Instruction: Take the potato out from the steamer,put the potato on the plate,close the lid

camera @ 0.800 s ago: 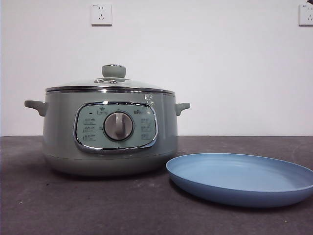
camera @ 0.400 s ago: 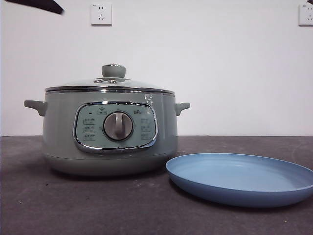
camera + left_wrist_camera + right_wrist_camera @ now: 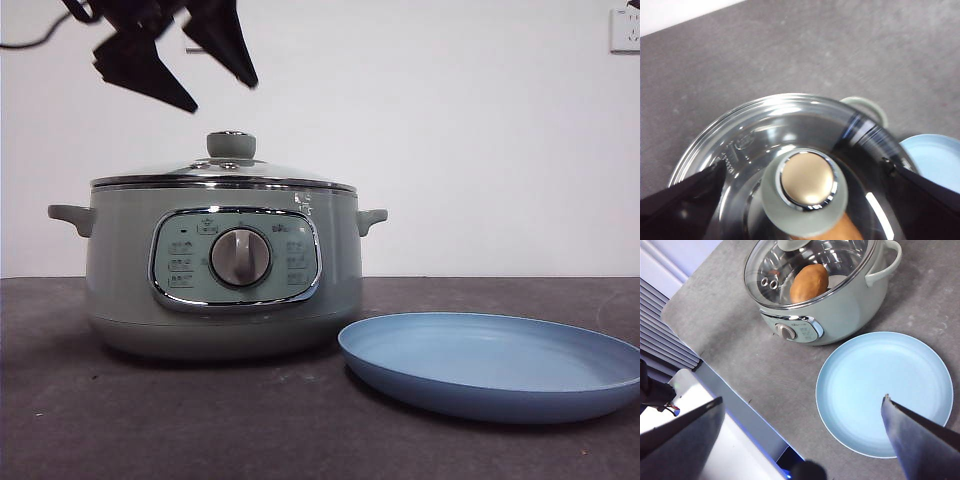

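The sage-green steamer (image 3: 220, 280) stands left of centre with its glass lid (image 3: 220, 172) on. My left gripper (image 3: 221, 97) hangs open just above the lid's green knob (image 3: 231, 145) without touching it. In the left wrist view the knob (image 3: 807, 192) lies between the spread jaws, with a sliver of the potato (image 3: 840, 232) under the glass. The right wrist view shows the orange-brown potato (image 3: 809, 283) inside the steamer (image 3: 840, 305). The blue plate (image 3: 490, 365) lies empty to the right. My right gripper (image 3: 802, 405) is open, high above the plate (image 3: 880, 385).
A wall outlet (image 3: 628, 30) is at the top right of the white wall. The dark grey table's edge and a white base (image 3: 715, 440) show in the right wrist view. The steamer's side handles (image 3: 70, 217) stick out left and right.
The left gripper has come down from the top left corner to a spot just above the lid's knob, jaws open. The steamer, lid and plate have stayed put.
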`<state>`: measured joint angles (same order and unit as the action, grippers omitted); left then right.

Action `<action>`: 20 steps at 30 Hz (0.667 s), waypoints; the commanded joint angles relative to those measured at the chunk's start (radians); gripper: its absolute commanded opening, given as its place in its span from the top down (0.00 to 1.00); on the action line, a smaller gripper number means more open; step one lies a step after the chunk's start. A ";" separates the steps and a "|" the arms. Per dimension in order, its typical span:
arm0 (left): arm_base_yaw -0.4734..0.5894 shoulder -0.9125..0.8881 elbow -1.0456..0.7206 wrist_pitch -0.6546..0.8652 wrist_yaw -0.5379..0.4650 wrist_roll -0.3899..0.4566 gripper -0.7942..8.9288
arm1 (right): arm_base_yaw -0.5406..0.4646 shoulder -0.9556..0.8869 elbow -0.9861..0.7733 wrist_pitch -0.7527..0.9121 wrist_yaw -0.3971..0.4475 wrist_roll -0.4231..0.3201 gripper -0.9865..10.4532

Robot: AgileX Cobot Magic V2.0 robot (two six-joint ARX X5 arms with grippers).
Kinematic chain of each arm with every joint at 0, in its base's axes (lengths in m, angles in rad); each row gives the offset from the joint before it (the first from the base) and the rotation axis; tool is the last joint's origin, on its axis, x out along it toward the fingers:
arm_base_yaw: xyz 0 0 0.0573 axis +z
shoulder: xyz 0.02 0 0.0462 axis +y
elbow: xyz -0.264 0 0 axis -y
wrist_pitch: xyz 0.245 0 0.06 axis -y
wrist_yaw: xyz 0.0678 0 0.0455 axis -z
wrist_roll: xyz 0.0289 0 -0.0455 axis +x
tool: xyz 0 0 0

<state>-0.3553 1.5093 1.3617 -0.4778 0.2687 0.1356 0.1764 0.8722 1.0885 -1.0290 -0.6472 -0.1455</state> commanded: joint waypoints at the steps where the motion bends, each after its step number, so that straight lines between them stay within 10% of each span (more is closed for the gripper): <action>1: -0.006 0.039 0.002 0.016 -0.023 0.027 0.31 | 0.002 -0.001 0.003 0.003 -0.002 -0.001 0.39; 14: -0.039 0.110 0.002 0.031 -0.033 0.026 0.31 | 0.002 -0.001 0.003 0.003 -0.002 -0.001 0.39; 20: -0.046 0.110 0.002 0.009 -0.033 0.022 0.47 | 0.002 -0.001 0.003 0.003 -0.002 0.001 0.39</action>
<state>-0.3969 1.6104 1.3624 -0.4686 0.2379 0.1493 0.1764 0.8722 1.0885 -1.0290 -0.6472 -0.1448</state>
